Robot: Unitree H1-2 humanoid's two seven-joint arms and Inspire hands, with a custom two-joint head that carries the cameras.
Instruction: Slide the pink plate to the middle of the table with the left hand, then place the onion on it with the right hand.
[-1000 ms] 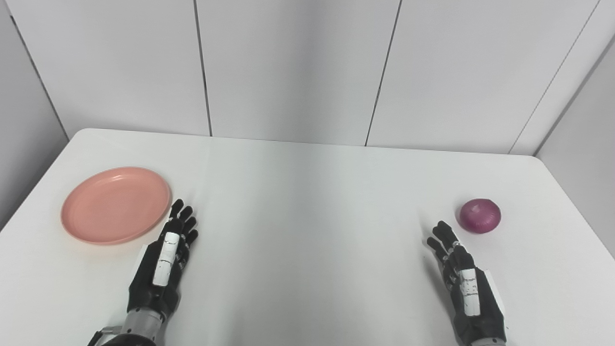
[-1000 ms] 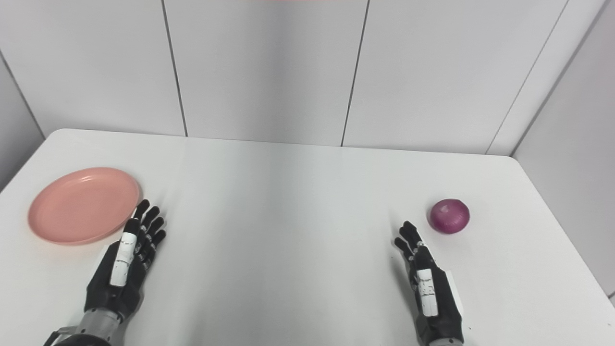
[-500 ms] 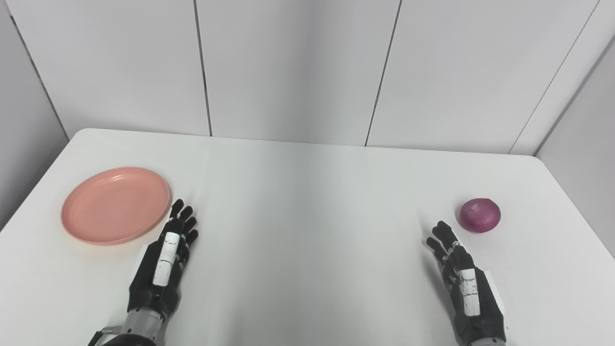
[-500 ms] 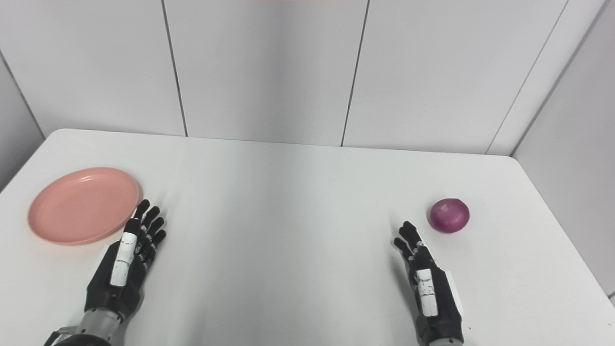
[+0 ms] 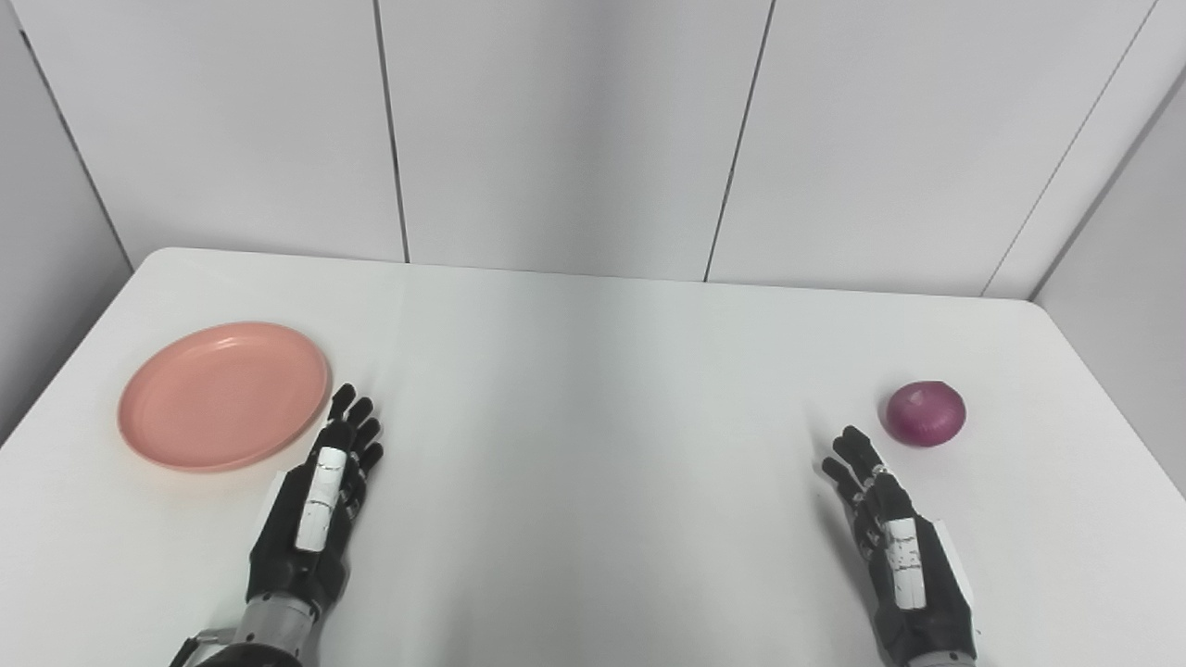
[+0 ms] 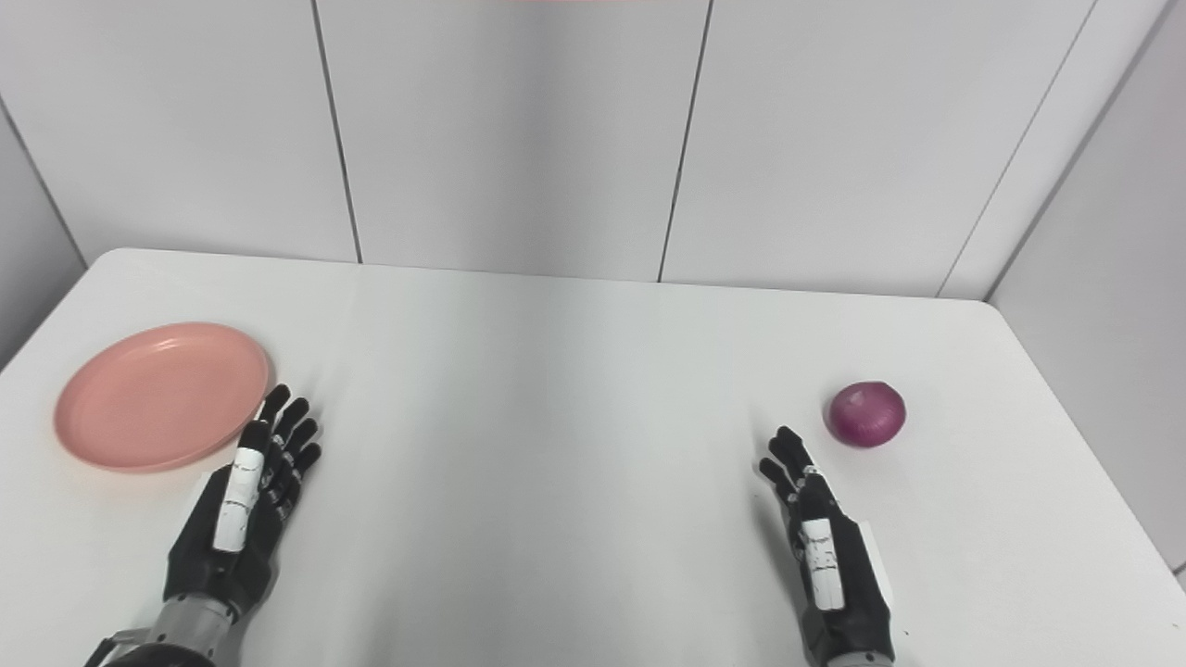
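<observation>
I have both arms in from the near edge, well apart. My left robot hand [image 5: 315, 505] sits on its edge, palm inward, fingers straight and slightly spread, pointing to the far side and a little right. My right robot hand [image 5: 889, 547] sits on its edge, fingers extended together, angled far and slightly left. Neither holds anything.
</observation>
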